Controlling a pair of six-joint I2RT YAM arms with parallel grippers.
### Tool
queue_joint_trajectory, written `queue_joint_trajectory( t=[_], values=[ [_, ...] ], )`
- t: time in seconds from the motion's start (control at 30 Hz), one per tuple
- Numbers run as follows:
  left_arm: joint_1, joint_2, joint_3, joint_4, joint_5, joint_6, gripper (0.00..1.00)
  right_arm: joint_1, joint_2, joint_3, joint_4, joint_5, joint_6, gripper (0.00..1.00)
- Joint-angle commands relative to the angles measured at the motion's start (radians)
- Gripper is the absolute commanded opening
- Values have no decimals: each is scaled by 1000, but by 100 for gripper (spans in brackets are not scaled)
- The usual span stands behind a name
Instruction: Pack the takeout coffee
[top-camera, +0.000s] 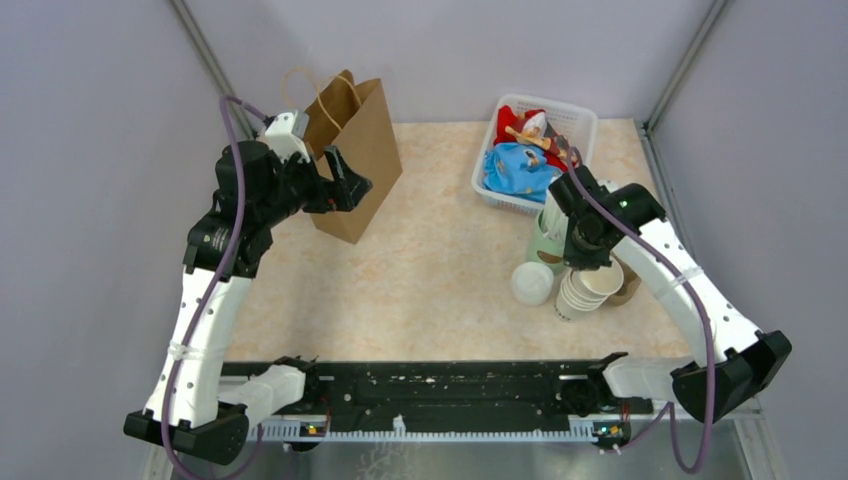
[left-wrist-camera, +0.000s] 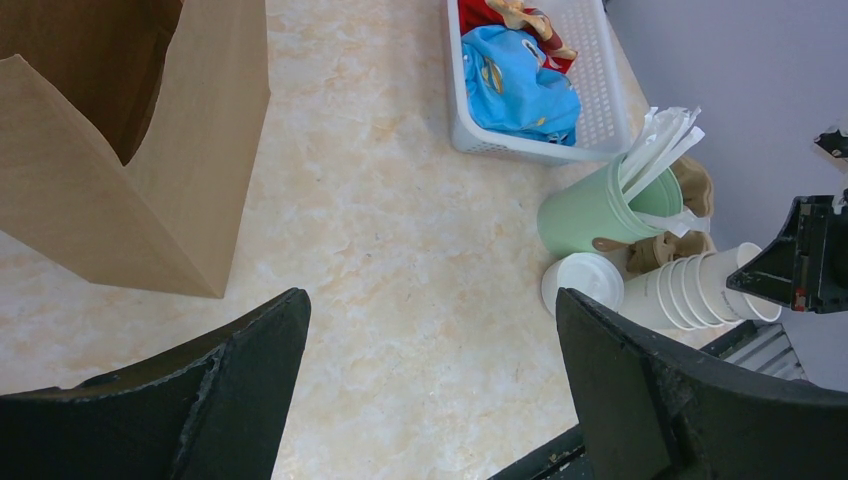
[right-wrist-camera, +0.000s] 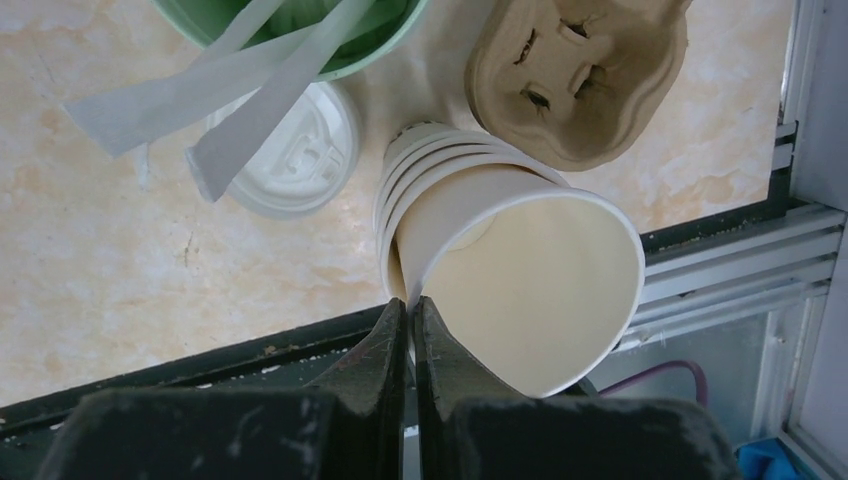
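Find the top cup (right-wrist-camera: 520, 280) on the nested cup stack (top-camera: 572, 298), at the near right of the surface (top-camera: 440, 260). The right-wrist view shows the right tool (right-wrist-camera: 408, 305) closed narrow, pinching that cup's rim wall. In the overhead view the wrist hides this contact. A white lid (right-wrist-camera: 300, 160), a green tumbler (left-wrist-camera: 585, 215) of wrapped straws and a cardboard carrier (right-wrist-camera: 580, 70) sit just beside the stack. The left-wrist view shows the left tool (left-wrist-camera: 430, 300) spread wide and holding nothing. Only the overhead view places it raised, next to the brown paper bag (top-camera: 355, 150).
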Motion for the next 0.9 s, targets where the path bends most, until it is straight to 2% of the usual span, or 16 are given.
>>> queue_joint_trajectory(
  t=[0.0,0.33,0.87],
  values=[
    [-5,3,12,14,7,11,98,27,4,42,-58,74,28,0],
    [-5,-1,9,16,22,5,98,51,-37,152,-76,50,54,0],
    [-7,17,20,23,42,5,98,23,-107,308,-77,72,-9,0]
  ],
)
